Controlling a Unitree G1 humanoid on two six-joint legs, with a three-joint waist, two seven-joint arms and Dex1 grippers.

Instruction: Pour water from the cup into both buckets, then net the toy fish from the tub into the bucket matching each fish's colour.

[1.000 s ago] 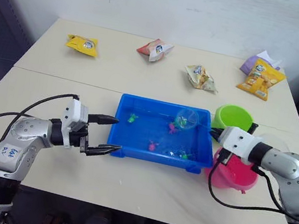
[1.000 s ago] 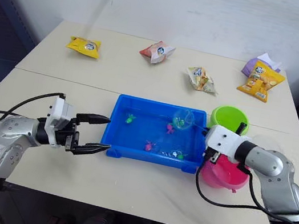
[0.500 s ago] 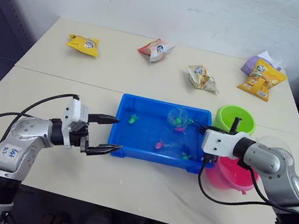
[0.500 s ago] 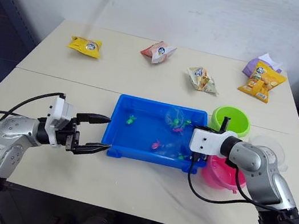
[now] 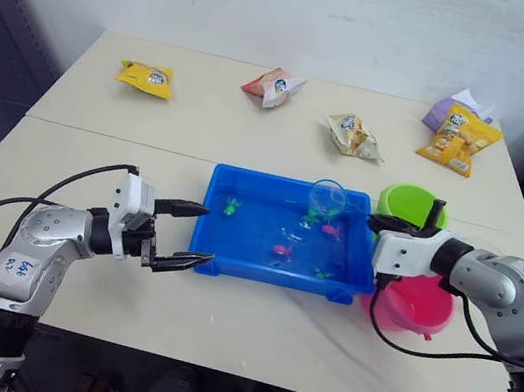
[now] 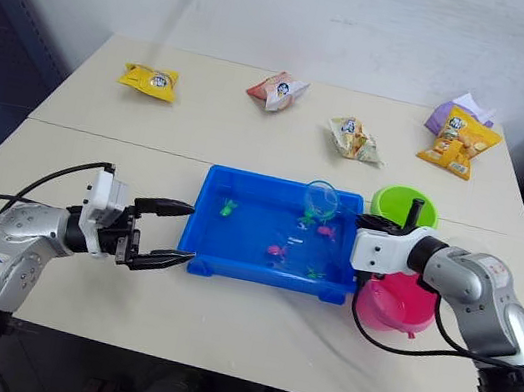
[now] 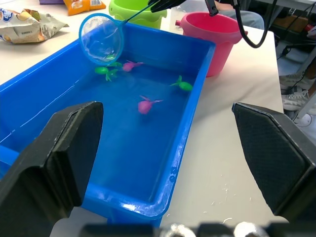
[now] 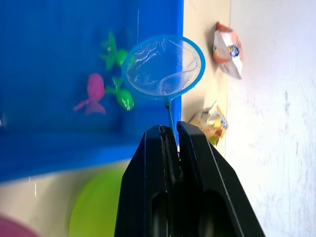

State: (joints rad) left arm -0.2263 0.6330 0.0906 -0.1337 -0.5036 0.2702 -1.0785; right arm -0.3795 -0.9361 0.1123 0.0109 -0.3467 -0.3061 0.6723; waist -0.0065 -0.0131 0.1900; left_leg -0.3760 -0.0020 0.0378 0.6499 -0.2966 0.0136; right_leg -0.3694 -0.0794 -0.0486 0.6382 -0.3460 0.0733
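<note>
Fish are what you are after now: pink and green toy fish float in the water of the blue tub, which sits at the middle of the table, toward its near edge.

Nearest you, your left gripper hangs at the tub's left end with its fingers spread wide and nothing between them. It is close to the tub's near-left corner, so any forward drift could nudge the tub and slop water.

On the right, your right gripper is clenched on the thin handle of the net, just over the tub's right rim. The hoop stands tilted above the water at the tub's far side, over a small cluster of fish, and looks empty as far as the wrist view lets you judge. Green and pink fish lie close together there, so a broad scoop may lift both colours at once and spoil the sorting.

Beside the tub's right end stand the pink bucket, nearer, and the green bucket, farther. Your right forearm crosses above them; a careless swing could tip one.

Along the table's far edge lie snack packets, well apart from the work.
</note>
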